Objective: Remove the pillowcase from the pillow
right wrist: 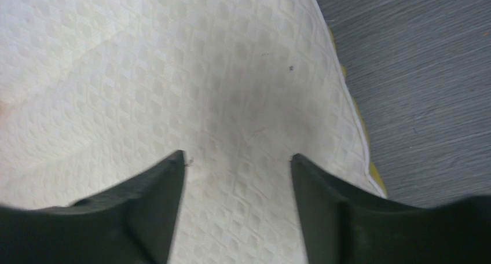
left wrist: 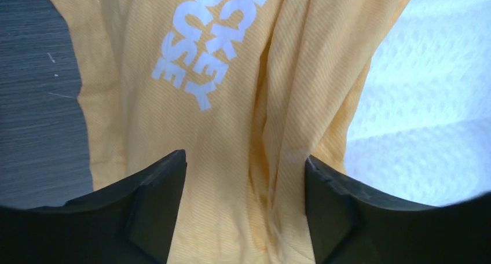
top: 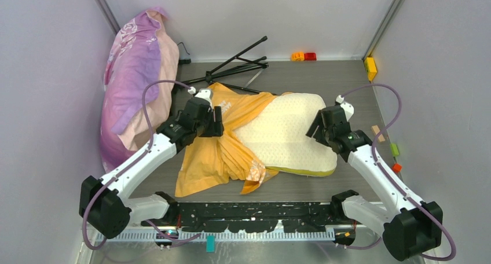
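We judge the pillowcase (top: 217, 151) limp and light, bunched at nine o'clock of the pillow (top: 286, 131); we'd pinch a fold there. The left end effector (left wrist: 244, 160) and right end effector (right wrist: 237, 157) stand open.

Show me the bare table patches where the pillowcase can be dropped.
Bare table lies beyond the pillow, bordered by the back wall and yellow block. A narrower strip runs between the pillow's near edge and the black rail. Crowded: far left, with the tripod, floral pillow and bunched pillowcase.
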{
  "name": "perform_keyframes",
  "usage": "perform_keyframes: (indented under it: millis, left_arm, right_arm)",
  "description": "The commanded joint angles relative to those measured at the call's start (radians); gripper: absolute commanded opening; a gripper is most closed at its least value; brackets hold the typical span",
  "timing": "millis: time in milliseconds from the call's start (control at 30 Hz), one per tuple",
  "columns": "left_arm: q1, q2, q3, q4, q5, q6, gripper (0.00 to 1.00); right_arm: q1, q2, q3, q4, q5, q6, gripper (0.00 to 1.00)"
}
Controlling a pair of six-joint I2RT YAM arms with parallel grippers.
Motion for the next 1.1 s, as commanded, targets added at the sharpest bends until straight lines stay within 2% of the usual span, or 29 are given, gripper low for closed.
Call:
perform_keyframes:
  millis: [0,33,100,167,300,567,667,733,767,800,833,867,1067]
  left_arm:
    - [0.004,-0.031,0.095,-0.025,0.017,0.038,0.81]
    - [-0.001,-0.026,0.117,-0.029,0.017,0.045,0.88]
    - [-0.023,-0.009,0.161,-0.053,-0.002,0.056,0.97]
    - [-0.062,0.016,0.206,-0.075,-0.046,0.080,0.99]
    - [-0.130,0.056,0.276,-0.106,-0.109,0.099,1.00]
    - [-0.135,0.052,0.263,-0.068,-0.036,0.098,1.00]
    - [-0.135,0.068,0.264,-0.045,0.013,0.091,0.99]
    - [-0.136,0.086,0.274,-0.044,0.031,0.091,0.99]
    - [-0.136,0.097,0.279,-0.043,0.040,0.094,0.99]
    - [-0.136,0.109,0.285,-0.042,0.053,0.097,0.99]
    - [-0.135,0.125,0.296,-0.041,0.069,0.104,0.99]
    - [-0.137,0.148,0.314,-0.056,0.084,0.110,0.99]
    - [-0.182,0.320,0.484,-0.152,0.065,0.132,0.99]
  right_arm:
    - [-0.003,-0.027,0.104,-0.052,0.042,-0.027,0.89]
    - [-0.004,-0.023,0.123,-0.067,0.066,-0.032,0.90]
    - [-0.003,-0.008,0.159,-0.095,0.103,-0.046,0.90]
    - [-0.003,0.015,0.183,-0.104,0.128,-0.057,0.90]
    - [-0.003,0.095,0.169,-0.078,0.121,-0.063,0.90]
    - [-0.003,0.316,0.042,0.116,0.013,-0.021,0.90]
    - [-0.004,0.397,0.042,0.156,-0.052,-0.022,0.77]
    - [-0.002,0.401,0.039,0.167,-0.071,-0.032,0.63]
    - [-0.002,0.387,0.032,0.175,-0.077,-0.044,0.49]
    - [-0.002,0.368,0.025,0.183,-0.078,-0.058,0.22]
    - [-0.003,0.344,0.016,0.186,-0.069,-0.066,0.06]
    - [-0.002,0.320,0.009,0.187,-0.061,-0.069,0.01]
    - [0.000,0.177,-0.027,0.182,-0.119,-0.090,0.00]
